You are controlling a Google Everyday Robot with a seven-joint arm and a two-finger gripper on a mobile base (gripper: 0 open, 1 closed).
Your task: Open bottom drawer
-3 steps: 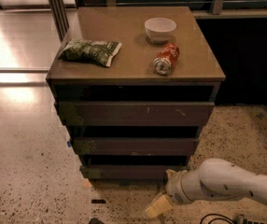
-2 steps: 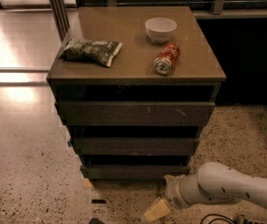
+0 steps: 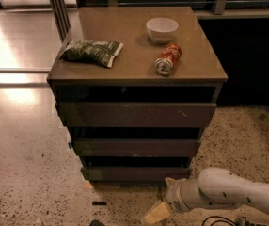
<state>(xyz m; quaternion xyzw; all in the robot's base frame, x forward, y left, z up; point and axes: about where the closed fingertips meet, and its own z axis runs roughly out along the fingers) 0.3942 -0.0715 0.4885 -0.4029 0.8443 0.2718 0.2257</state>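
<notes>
Arm — white, we log it entering low from the right, nearly level over the floor. Gripper — at its tip, just before the bottom drawer, right end; fully open. Bottom drawer — lowest in the cabinet, front facing us, long axis left to right.

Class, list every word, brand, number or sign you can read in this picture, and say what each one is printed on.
Nothing here can be read.
On the orange can lying on the cabinet top: printing too blurred to read.
On the green snack bag: printing too blurred to read.
On the white bowl, the bottom drawer and the claw low in front of it: no text.
</notes>
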